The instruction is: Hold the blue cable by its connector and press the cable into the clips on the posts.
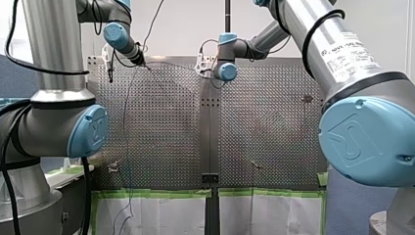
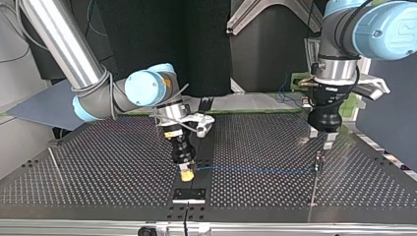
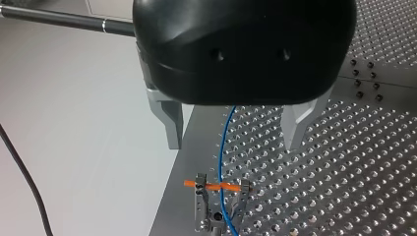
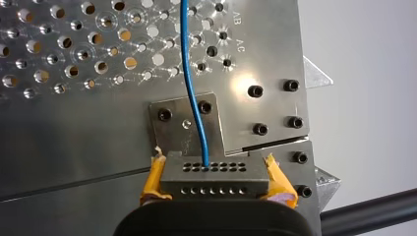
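Yellow-padded, our right gripper (image 4: 215,180) clenches the connector (image 4: 215,169), probably to tension the blue cable (image 4: 193,73); our left gripper (image 3: 234,141) hangs spread over the table-edge clip (image 3: 219,209).

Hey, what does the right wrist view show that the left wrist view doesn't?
Only the right wrist view: my right gripper, its jaws shut with yellow pads on the grey connector, where the blue cable plugs in. Only the left wrist view: my left gripper, jaws open, and ahead of it a clip post with an orange pin; the cable runs between its uprights. Both: the blue cable and the perforated table.
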Action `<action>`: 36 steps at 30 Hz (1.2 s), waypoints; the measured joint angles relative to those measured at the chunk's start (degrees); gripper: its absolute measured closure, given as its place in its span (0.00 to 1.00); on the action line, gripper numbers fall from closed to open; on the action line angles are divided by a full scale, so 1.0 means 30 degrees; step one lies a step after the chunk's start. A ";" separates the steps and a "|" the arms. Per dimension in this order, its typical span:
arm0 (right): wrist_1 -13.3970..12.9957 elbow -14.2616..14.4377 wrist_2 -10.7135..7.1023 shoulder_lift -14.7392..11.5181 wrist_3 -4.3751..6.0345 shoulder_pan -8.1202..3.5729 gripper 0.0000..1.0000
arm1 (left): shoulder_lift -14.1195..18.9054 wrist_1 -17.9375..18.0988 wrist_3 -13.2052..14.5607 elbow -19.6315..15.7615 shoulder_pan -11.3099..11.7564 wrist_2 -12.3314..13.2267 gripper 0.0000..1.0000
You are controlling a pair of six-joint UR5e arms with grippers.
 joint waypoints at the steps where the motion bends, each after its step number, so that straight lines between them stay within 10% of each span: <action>1: 0.0002 0.0005 0.0001 0.0000 0.0000 -0.0008 1.00 | 0.0000 -0.0001 -0.0012 -0.0002 -0.0001 -0.0001 0.02; 24: 0.0039 0.0026 -0.0014 0.0009 0.0058 -0.0023 1.00 | 0.0001 -0.0223 0.0126 -0.0271 -0.0319 -0.1207 0.02; 36: 0.0155 0.0162 -0.0008 -0.0003 -0.0033 -0.0202 1.00 | -0.0101 -0.0642 0.2037 0.0154 -0.0812 0.0138 0.02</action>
